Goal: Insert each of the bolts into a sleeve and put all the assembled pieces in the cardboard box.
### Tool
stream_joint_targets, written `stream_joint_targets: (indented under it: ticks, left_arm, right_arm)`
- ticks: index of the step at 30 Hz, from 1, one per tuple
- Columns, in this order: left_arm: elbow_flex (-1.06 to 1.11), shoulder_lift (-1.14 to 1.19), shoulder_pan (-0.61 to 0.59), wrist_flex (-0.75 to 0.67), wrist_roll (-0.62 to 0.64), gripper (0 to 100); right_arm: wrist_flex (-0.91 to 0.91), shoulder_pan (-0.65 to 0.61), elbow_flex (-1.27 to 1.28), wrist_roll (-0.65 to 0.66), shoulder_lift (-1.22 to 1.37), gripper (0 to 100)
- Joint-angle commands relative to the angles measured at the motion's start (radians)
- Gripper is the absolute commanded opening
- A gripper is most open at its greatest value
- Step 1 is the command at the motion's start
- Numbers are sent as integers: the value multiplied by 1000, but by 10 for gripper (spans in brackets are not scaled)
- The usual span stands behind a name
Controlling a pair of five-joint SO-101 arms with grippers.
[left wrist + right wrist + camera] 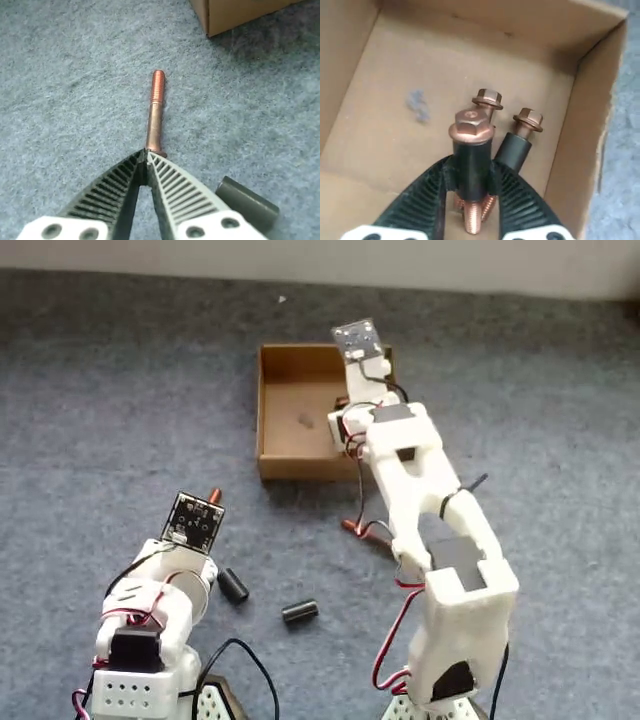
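Item 1: cardboard box [268, 410], open-topped, on the grey carpet [120, 390] at the far side of the work area. The right arm reaches into it from the near side.

Contents of the box, per the right wrist view:
- One sleeved bolt [470, 160], a copper hex-head bolt in a black sleeve. The right gripper [470, 185] holds it, with both ribbed jaws closed on the sleeve. The head points into the box and the threaded end sticks out between the jaws. Whether it touches the floor cannot be told.
- A second sleeved bolt [516, 142], lying on the box floor just beside the held one, close to the side wall [600, 125].
- A third bolt [487, 98], lying between those two. Its head shows, but its shank is mostly hidden behind the held piece, so a sleeve cannot be confirmed.
- A grey smudge [417, 105] on the bare floor, apart from the pieces.

Item 2: bare bolt [156, 110], copper, unsleeved. It lies on the carpet with its head just by the tips of the left gripper's closed jaws, and the threaded end points out over the carpet toward a corner of the box [235, 15].

Item 3: first sleeve [233, 585], black, on the carpet just beside the left arm.

Item 4: second sleeve [299, 612], black, on the carpet between the two arms.

Item 5: loose bolt [352, 526], copper, on the carpet near the front of the box, beside the right arm.
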Motion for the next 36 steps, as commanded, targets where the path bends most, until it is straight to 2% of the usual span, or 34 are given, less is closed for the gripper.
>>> stream_joint_targets:
  ticks: [1, 8, 12, 19, 24, 27, 30, 33, 36]
  left_arm:
    - [-4, -7, -10, -3, -8, 10]
    - [-4, -7, -10, -3, -8, 10]
    - [-4, -7, -10, -3, -8, 10]
    - [-13, -7, -18, -5, -9, 7]
    - [-39, -8, -104, -5, -8, 9]
    - [-42, -8, -150, -8, -8, 11]
    - [-45, -8, -186, -31, -8, 11]
    - [-45, -8, -200, -40, -8, 11]
    - [-45, -8, -200, -40, -8, 11]
  right_arm:
    - [-24, 12, -74, 9, 8, 7]
    - [28, 12, -81, 9, 16, 127]
    - [87, 12, -125, 9, 16, 142]
    - [441, 7, -369, 9, 15, 142]
    - [708, 7, -550, 9, 16, 142]
    - [849, -1, -628, 80, 16, 142]
    - [966, -22, -680, 143, 15, 142]
    - [1061, -39, -727, 150, 13, 142]
    - [1081, -56, -756, 150, -27, 142]
